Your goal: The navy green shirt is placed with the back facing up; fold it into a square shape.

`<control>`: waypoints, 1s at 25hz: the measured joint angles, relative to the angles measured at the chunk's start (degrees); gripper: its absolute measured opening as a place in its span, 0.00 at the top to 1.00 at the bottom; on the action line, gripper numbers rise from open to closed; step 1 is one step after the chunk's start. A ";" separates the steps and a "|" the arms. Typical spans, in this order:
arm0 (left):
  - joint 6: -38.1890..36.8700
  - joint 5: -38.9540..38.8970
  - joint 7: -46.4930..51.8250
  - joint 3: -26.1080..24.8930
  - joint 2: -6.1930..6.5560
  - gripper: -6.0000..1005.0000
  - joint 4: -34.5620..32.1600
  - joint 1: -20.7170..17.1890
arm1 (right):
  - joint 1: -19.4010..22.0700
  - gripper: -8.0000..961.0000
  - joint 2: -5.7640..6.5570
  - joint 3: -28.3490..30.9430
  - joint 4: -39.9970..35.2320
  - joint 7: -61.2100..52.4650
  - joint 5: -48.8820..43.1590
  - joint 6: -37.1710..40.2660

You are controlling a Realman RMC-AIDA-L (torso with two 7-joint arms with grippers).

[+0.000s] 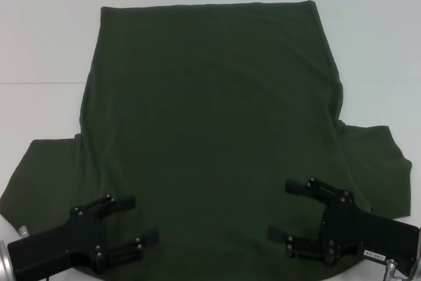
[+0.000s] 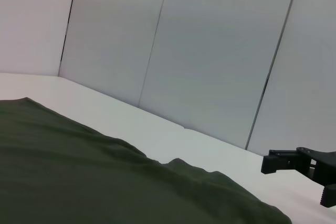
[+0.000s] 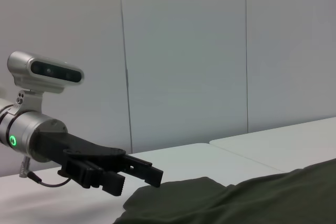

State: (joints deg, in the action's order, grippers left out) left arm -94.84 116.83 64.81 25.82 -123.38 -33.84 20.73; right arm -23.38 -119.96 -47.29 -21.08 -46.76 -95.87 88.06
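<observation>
Shirt: the dark green shirt [image 1: 210, 129] lies spread flat on the white worktop [image 1: 39, 44], plain side up, its straight hem at the far edge and both short sleeves fanned out toward the robot.
Left sleeve: it spreads to the near left corner, partly under the left gripper.
Right sleeve: it reaches toward the right edge of the worktop, just beyond the right gripper.
Left gripper: the left gripper [image 1: 131, 222] hovers over the near left part of the shirt, jaws spread wide, nothing between them.
Right gripper: the right gripper [image 1: 289, 212] hovers over the near right part of the shirt, jaws likewise parted and holding nothing.
Wrist views: each shows the shirt's rumpled opposite side edge on the worktop, the opposite gripper beyond it, 1 per view, and pale wall panels [image 3: 184, 51] behind.
</observation>
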 joint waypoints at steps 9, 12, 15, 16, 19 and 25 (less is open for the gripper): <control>0.00 -0.11 -0.04 -0.05 0.00 0.14 0.00 -0.12 | -0.06 0.04 -0.07 0.00 -0.06 0.05 -0.01 0.00; 0.00 -0.11 0.03 -0.07 0.00 0.14 0.00 -0.11 | -0.19 0.04 -0.09 0.00 -0.07 0.07 -0.01 0.00; -0.04 -0.11 1.92 -0.08 0.06 0.14 0.00 -0.09 | -0.25 0.04 -0.09 0.00 -0.04 0.08 -0.01 -0.14; -0.08 -0.11 3.33 -0.08 0.13 0.14 -0.03 -0.03 | -0.26 0.04 -0.09 0.00 -0.02 0.08 -0.01 -0.19; -0.34 -0.01 10.96 -0.15 0.67 0.14 -0.59 0.43 | -0.34 0.04 -0.09 0.00 0.05 0.16 -0.01 -0.28; -0.26 0.40 35.12 -0.43 3.90 0.14 -2.81 2.20 | -0.39 0.04 -0.09 0.00 0.08 0.41 -0.01 -0.19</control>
State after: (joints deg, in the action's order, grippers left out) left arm -95.10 117.22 99.92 25.39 -119.48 -36.64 22.93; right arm -23.77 -120.06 -47.29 -21.00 -46.35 -95.88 87.87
